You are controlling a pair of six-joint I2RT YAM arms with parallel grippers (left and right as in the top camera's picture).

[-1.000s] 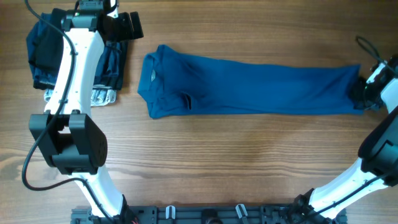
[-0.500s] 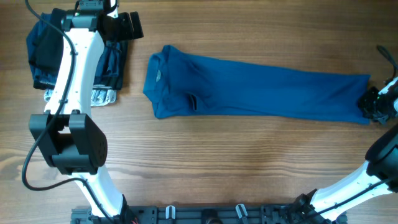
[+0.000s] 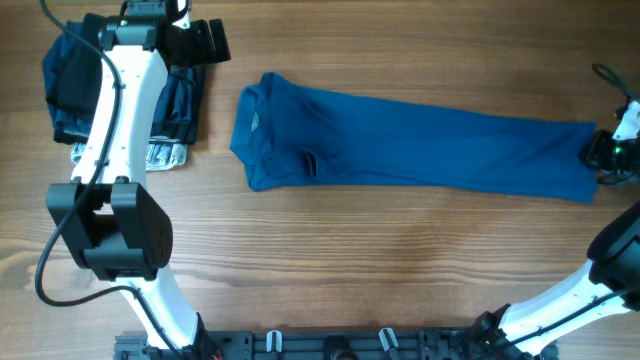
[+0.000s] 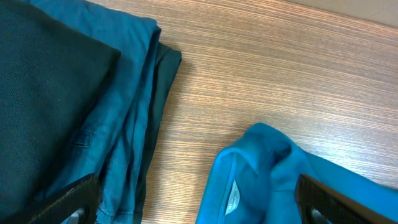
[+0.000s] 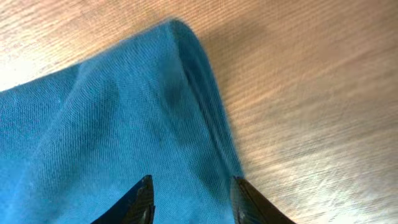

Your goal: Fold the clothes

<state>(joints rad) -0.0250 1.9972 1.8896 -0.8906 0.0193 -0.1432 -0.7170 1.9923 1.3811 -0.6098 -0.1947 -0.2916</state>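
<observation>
The T-shirt [image 3: 420,148] lies across the middle of the wooden worktop [image 3: 340,260]. It is medium blue, of soft fabric, and folded lengthwise into one long narrow band. The neck end, with a small label [image 4: 232,198] inside, points to the left edge; the hem end reaches the right edge. The right hand [image 5: 193,200] sits over the hem end, fingers parted and not closed on the cloth. At the far left corner, the left hand [image 4: 202,202] hangs wide open and empty beside a stack of folded garments [image 3: 62,85].
</observation>
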